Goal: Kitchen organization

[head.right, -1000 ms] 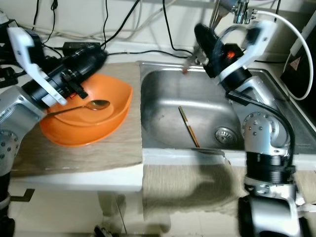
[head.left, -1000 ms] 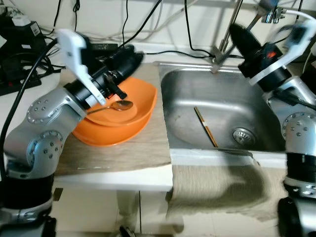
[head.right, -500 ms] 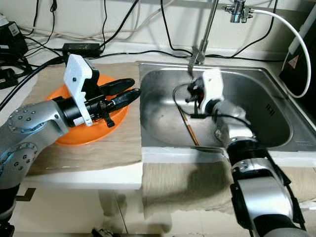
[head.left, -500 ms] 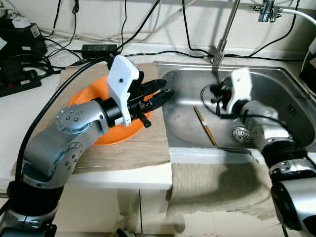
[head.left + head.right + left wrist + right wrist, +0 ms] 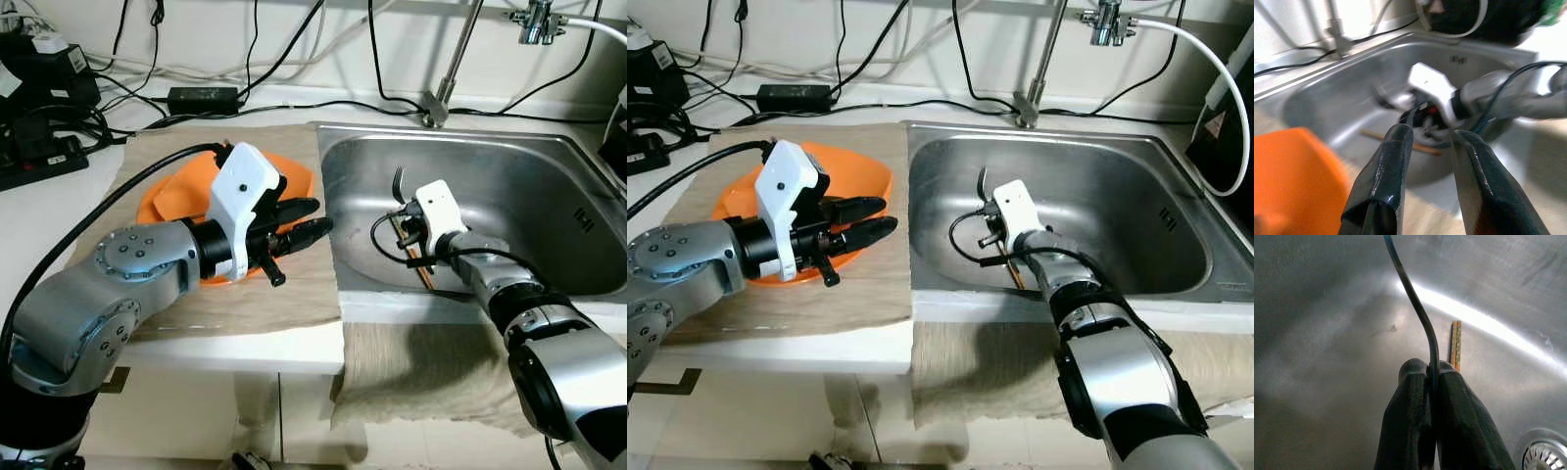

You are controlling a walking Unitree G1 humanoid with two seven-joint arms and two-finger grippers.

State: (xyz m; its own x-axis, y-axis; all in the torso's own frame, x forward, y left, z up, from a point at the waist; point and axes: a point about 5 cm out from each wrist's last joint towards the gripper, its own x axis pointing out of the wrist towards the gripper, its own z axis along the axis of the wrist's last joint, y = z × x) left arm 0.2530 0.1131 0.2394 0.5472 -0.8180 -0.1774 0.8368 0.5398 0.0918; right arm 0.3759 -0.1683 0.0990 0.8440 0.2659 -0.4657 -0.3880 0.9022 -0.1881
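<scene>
My right pincer (image 5: pixel 1431 382) clamped on thin fork (image 5: pixel 1415 303) over sink (image 5: pixel 509 166); left pincer (image 5: pixel 1425 147) apart. Pinch narrow: fork may twist, drop onto chopsticks (image 5: pixel 1455 345).

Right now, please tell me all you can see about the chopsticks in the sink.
The chopsticks are a thin pair that looks like wood, light brown with orange tint, lying flat and side by side on the steel sink floor. The right gripper, shut on a thin dark utensil, is low above them and hides part of them. The drain lies near them. Nothing visibly grips them.
</scene>
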